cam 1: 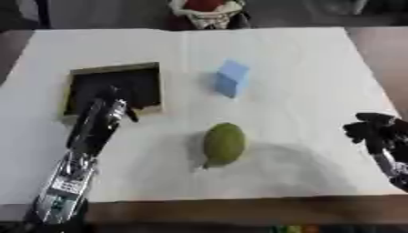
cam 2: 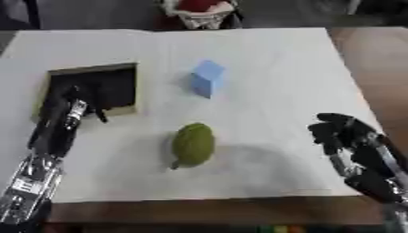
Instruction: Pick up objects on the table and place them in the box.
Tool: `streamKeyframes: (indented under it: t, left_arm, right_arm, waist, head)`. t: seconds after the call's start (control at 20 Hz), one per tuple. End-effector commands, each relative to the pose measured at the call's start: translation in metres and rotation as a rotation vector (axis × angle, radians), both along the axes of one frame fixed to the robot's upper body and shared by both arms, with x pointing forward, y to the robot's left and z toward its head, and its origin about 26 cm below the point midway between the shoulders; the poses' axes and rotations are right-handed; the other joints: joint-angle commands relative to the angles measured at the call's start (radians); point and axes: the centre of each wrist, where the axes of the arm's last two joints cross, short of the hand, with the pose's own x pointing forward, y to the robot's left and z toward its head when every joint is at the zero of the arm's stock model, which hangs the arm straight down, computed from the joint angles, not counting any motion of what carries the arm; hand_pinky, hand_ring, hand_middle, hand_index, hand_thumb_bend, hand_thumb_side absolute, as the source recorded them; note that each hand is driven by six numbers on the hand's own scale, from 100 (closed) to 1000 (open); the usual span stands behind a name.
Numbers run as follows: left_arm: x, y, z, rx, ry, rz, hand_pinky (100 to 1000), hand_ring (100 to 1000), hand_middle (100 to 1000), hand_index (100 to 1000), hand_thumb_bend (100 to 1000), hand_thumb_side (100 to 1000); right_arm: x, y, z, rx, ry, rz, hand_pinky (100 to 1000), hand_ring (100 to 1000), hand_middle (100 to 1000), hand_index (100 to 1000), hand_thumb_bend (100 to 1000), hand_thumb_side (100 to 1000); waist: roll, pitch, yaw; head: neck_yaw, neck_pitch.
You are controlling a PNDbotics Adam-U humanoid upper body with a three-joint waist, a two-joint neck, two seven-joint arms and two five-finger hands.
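1. The left hand (cam 1: 111, 107) reaches from the lower left over the near edge of the box (cam 1: 153, 68). Its dark fingers merge with the box's black inside, so whether they are open or closed cannot be told.
2. The right hand (cam 2: 343, 132) sits at the right edge of the desk (cam 1: 303, 68), its fingers (cam 2: 323, 132) curled inward and holding nothing, well apart from the objects.
3. The box is shallow, square, with a pale rim and a dark interior, and lies on the left part of the desk.
4. A green oval fruit (cam 1: 223, 143) lies near the middle front, between the two hands and touched by neither.
5. A light blue block (cam 1: 232, 78) stands farther back, just right of the box.
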Motion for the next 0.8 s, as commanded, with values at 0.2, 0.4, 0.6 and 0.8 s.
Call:
streamKeyframes:
  t: [0.2, 0.4, 0.6, 0.8]
  left_arm:
    - [0.0006, 0.0021, 0.0078, 0.016, -0.025, -0.004, 407, 557, 582, 793, 100, 810]
    - [0.0006, 0.0020, 0.0078, 0.018, -0.026, -0.006, 407, 558, 582, 795, 100, 809]
    - [0.0005, 0.0019, 0.0082, 0.022, -0.028, -0.010, 410, 563, 588, 800, 100, 800]
    - [0.0004, 0.0020, 0.0119, 0.083, -0.046, -0.047, 446, 609, 631, 832, 100, 774]
  right_arm:
    - [0.0011, -0.0035, 0.0071, -0.008, -0.024, -0.002, 761, 769, 504, 818, 100, 470]
    - [0.0011, -0.0035, 0.0070, -0.008, -0.024, -0.002, 761, 769, 504, 818, 100, 470]
    - [0.0011, -0.0034, 0.0070, -0.008, -0.023, -0.002, 761, 769, 504, 818, 100, 470]
    - [0.0011, -0.0034, 0.0070, -0.007, -0.023, -0.003, 761, 769, 504, 819, 100, 470]
  waist:
    - [-0.001, -0.011, -0.002]
    - [0.000, -0.010, -0.003]
    - [0.000, -0.010, -0.004]
    - [0.001, -0.011, -0.005]
  head:
    - [0.004, 0.005]
    - [0.004, 0.005]
    - [0.005, 0.005]
    - [0.005, 0.005]
